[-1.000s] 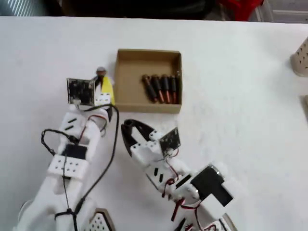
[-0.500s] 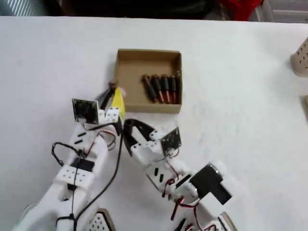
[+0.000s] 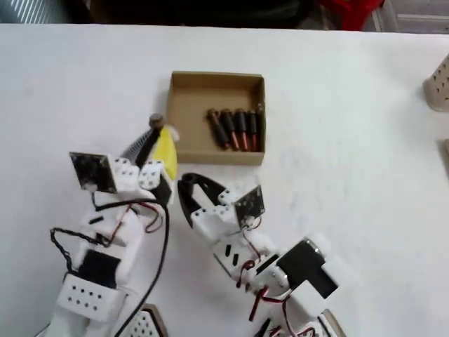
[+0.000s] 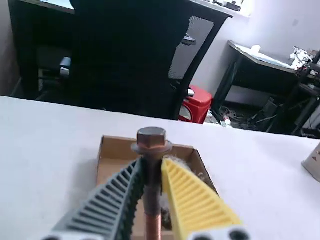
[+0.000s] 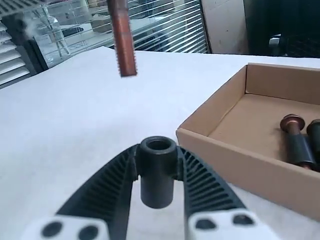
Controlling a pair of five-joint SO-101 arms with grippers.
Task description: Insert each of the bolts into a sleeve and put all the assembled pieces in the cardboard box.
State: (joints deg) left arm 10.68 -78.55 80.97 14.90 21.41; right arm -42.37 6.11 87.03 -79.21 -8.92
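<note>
My left gripper [image 4: 150,172] is shut on a copper bolt [image 4: 151,180], head up, held above the table just left of the cardboard box [image 3: 184,105]. In the high view the same bolt [image 3: 156,122] shows between the grey and yellow fingers [image 3: 165,151]. My right gripper [image 5: 157,172] is shut on a black sleeve [image 5: 157,171], bore upward, near the box's front left corner [image 5: 200,131]. The bolt's threaded end [image 5: 122,37] hangs above and beyond the sleeve. Several assembled bolt-and-sleeve pieces [image 3: 236,129] lie in the box.
The right arm [image 3: 280,267] stretches toward the lower right of the table [image 3: 351,175]. A pale perforated object [image 3: 438,88] stands at the right edge. An office chair [image 4: 135,55] and desks stand beyond the far table edge.
The left arm has drawn back and swung left while lifting and tilting the bolt; its head now sits a little left of the box's edge. The right gripper with the sleeve has stayed put.
</note>
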